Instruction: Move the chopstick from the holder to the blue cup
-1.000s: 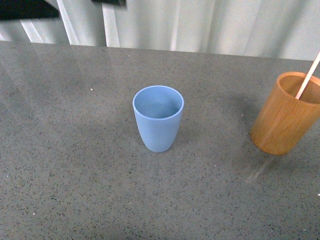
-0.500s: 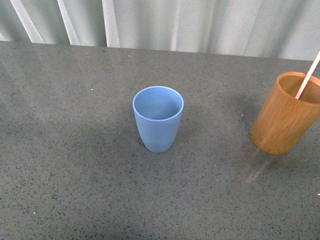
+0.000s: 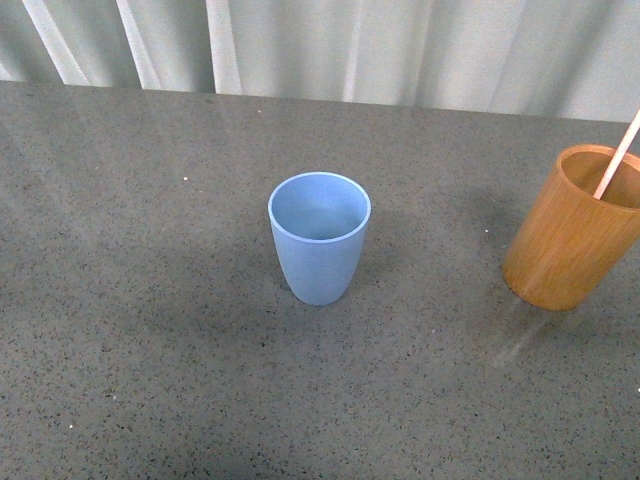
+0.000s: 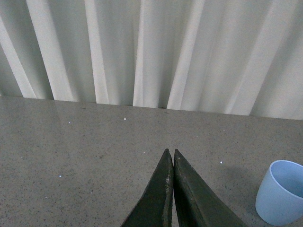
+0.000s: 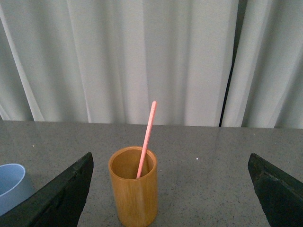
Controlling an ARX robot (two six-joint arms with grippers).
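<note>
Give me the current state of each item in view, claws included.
blue cup: upright, empty, nothing touching it
holder: upright, chopstick inside
chopstick: standing in the holder, tilted, upper end sticking out above the rim, not gripped
left claw: shut, holding nothing, above the table
right claw: open wide, empty, facing the holder

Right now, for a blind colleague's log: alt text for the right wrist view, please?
A pinkish chopstick leans in an orange-brown wooden holder on a grey table, framed by the open right gripper. A blue cup shows partly beside it; white curtains hang behind.
</note>
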